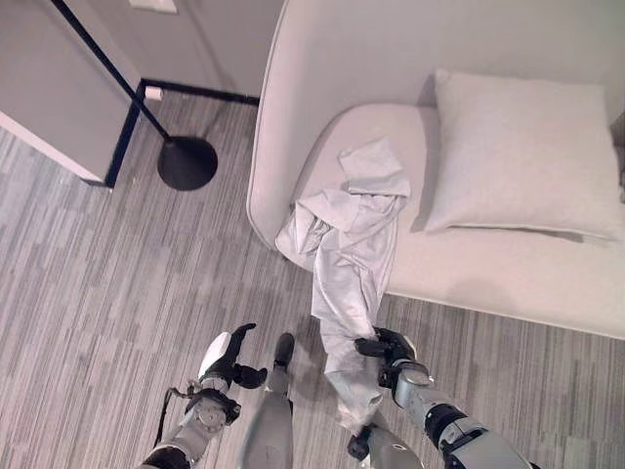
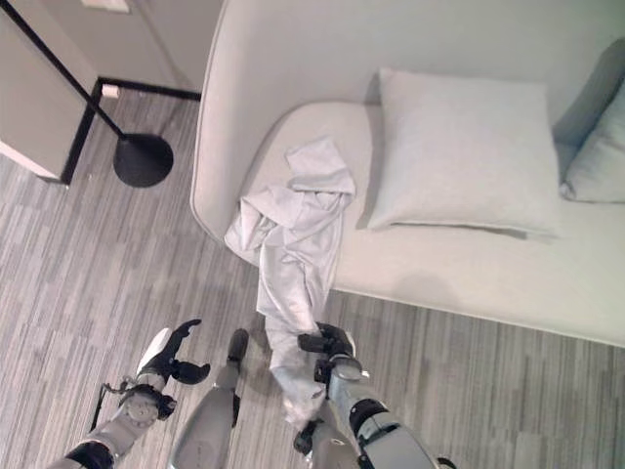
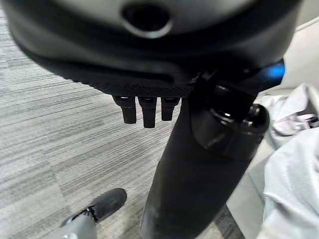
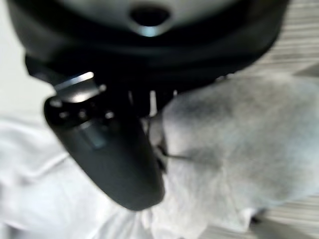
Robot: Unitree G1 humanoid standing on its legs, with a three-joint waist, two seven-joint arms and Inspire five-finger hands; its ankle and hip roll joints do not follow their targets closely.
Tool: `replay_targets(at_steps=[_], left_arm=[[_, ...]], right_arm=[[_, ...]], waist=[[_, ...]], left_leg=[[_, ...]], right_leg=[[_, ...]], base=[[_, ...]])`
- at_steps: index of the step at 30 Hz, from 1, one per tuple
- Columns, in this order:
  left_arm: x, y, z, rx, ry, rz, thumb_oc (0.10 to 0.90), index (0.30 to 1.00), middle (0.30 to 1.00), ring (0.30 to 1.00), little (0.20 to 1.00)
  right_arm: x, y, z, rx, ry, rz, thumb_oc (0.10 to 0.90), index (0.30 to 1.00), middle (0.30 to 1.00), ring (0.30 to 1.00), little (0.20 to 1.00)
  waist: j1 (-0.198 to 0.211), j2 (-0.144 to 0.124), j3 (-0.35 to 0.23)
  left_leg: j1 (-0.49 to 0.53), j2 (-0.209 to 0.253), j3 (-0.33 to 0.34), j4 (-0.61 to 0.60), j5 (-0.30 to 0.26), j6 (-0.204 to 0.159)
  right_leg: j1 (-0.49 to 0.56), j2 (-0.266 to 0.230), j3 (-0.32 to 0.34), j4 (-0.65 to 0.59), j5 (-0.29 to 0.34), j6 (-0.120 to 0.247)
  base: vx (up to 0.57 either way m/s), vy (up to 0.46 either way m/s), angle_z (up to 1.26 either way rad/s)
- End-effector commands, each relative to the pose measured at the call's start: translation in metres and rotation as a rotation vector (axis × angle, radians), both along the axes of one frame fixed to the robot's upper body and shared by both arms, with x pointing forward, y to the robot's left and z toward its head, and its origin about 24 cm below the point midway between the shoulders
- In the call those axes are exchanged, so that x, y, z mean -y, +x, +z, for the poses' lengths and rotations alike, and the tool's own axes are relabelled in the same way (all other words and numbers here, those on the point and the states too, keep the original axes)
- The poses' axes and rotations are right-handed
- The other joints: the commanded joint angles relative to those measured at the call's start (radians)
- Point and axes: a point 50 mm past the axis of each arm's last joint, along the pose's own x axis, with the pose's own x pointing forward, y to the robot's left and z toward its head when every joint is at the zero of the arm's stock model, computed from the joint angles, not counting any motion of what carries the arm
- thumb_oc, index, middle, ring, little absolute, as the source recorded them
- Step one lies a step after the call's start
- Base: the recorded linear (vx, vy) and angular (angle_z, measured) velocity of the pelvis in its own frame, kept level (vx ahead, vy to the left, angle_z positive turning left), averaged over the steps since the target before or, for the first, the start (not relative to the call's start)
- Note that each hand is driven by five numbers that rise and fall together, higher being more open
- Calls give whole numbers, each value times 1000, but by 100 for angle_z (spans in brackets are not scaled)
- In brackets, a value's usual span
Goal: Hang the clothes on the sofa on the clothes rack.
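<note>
Sofa (image 1: 488, 274) bears cushion (image 1: 522, 151), perhaps two, garment (image 1: 352, 220)

No text, label, number or sign can be read on anything here.

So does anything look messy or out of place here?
Yes: the crumpled white garment spills off the pale sofa's seat edge and trails down toward the striped grey floor, where the right hand pinches it. The left hand holds nothing.
</note>
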Motion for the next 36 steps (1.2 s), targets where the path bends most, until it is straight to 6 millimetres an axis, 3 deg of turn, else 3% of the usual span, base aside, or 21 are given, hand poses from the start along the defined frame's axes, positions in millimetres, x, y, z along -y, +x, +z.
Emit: replay_targets(at_steps=[1, 2, 5, 6, 10, 11, 12, 16, 19, 20, 22, 23, 28, 30, 31, 36], left_arm=[[-8, 0, 4, 30, -23, 58, 800, 900, 900, 900, 900], [-9, -1, 4, 32, -39, 73, 800, 900, 900, 900, 900], [-10, -4, 6, 43, -92, 114, 800, 900, 900, 900, 900], [-13, -6, 10, 64, -140, 137, 800, 900, 900, 900, 900], [-10, 1, 23, 135, -216, 151, 800, 900, 900, 900, 900], [-10, 1, 23, 134, -216, 151, 800, 900, 900, 900, 900], [-9, 6, 31, 174, -240, 155, 800, 900, 900, 900, 900], [-6, 16, 46, 249, -259, 143, 800, 900, 900, 900, 900], [0, 20, 55, 295, -254, 111, 800, 900, 900, 900, 900], [0, 23, 60, 322, -252, 113, 800, 900, 900, 900, 900], [1, 26, 64, 340, -241, 107, 800, 900, 900, 900, 900], [1, 32, 73, 391, -219, 93, 800, 900, 900, 900, 900], [-6, 51, 100, 550, -115, 91, 800, 900, 900, 900, 900], [-17, 60, 121, 666, -14, 111, 800, 900, 900, 900, 900], [-24, 64, 138, 752, 48, 122, 800, 900, 900, 900, 900], [-33, 60, 168, 904, 175, 110, 800, 900, 900, 900, 900]], right_arm=[[-9, 33, 44, 257, 122, -48, 400, 300, 300, 300, 300], [-8, 38, 52, 297, 145, -56, 400, 300, 300, 300, 300], [-9, 49, 81, 439, 190, -31, 400, 300, 300, 300, 300], [-15, 57, 111, 568, 197, 50, 400, 300, 300, 300, 300], [-19, 70, 180, 835, 217, 141, 400, 300, 300, 300, 300], [-19, 70, 180, 835, 217, 141, 400, 300, 300, 300, 300], [-26, 71, 214, 967, 247, 179, 400, 300, 300, 300, 300], [-35, 68, 275, 1191, 244, 239, 400, 300, 300, 300, 300], [-39, 68, 310, 1300, 236, 247, 400, 300, 300, 300, 300], [-44, 65, 331, 1362, 238, 269, 400, 300, 300, 300, 300], [-48, 65, 341, 1391, 248, 285, 400, 300, 300, 300, 300], [-54, 61, 362, 1448, 269, 322, 400, 300, 300, 300, 300], [-70, 45, 387, 1542, 326, 434, 400, 300, 300, 300, 300], [-75, 35, 395, 1580, 359, 504, 400, 300, 300, 300, 300], [-77, 31, 396, 1582, 350, 554, 400, 300, 300, 300, 300], [-76, 26, 394, 1566, 334, 624, 400, 300, 300, 300, 300]], waist=[[14, -5, -40], [13, -1, -46], [14, 4, -74], [17, 4, -96], [22, -2, -142], [23, -2, -140], [21, -3, -162], [19, -9, -201], [20, -14, -228], [16, -18, -243], [15, -21, -249], [9, -28, -263], [-14, -37, -286], [-29, -39, -299], [-35, -40, -306], [-47, -38, -317]], left_leg=[[-6, 4, 13, 0, -89, 0], [-12, 1, 17, 2, -66, 7], [12, 9, 19, 0, -68, 5], [30, 16, 22, 0, -69, 3], [74, 29, 31, -2, -73, -3], [75, 29, 31, -2, -73, -3], [95, 33, 37, -2, -77, -3], [136, 44, 50, -3, -83, -7], [158, 51, 59, -4, -88, -9], [171, 56, 66, -5, -89, -11], [178, 58, 70, -5, -90, -12], [193, 63, 78, -6, -91, -15], [213, 71, 95, -8, -92, -20], [224, 75, 107, -8, -94, -24], [233, 79, 115, -8, -99, -26], [238, 83, 127, -8, -100, -27]], right_leg=[[98, -47, -3, 9, -178, 68], [96, -53, -16, 9, -159, 63], [120, -50, -18, 9, -167, 62], [140, -49, -22, 9, -173, 61], [183, -42, -23, 9, -187, 58], [185, -42, -23, 9, -188, 58], [200, -39, -19, 9, -193, 55], [235, -32, -12, 9, -202, 51], [254, -28, -8, 9, -208, 47], [262, -24, -2, 9, -211, 46], [268, -22, 2, 9, -213, 43], [276, -19, 7, 9, -215, 41], [284, -14, 22, 9, -215, 38], [286, -13, 30, 9, -213, 39], [290, -11, 36, 9, -215, 39], [283, -13, 41, 9, -205, 41]], base=[[-54, 36, 4], [-65, 27, 5], [4, -3, 11], [21, -33, 10], [25, -14, 2], [34, -1, 2], [37, 6, -3], [31, 1, -9], [37, -1, -16], [25, -9, -10], [14, -9, -7], [-3, -3, -7], [7, -7, -15], [9, -11, -17], [4, -5, -29], [-6, -3, -11]])
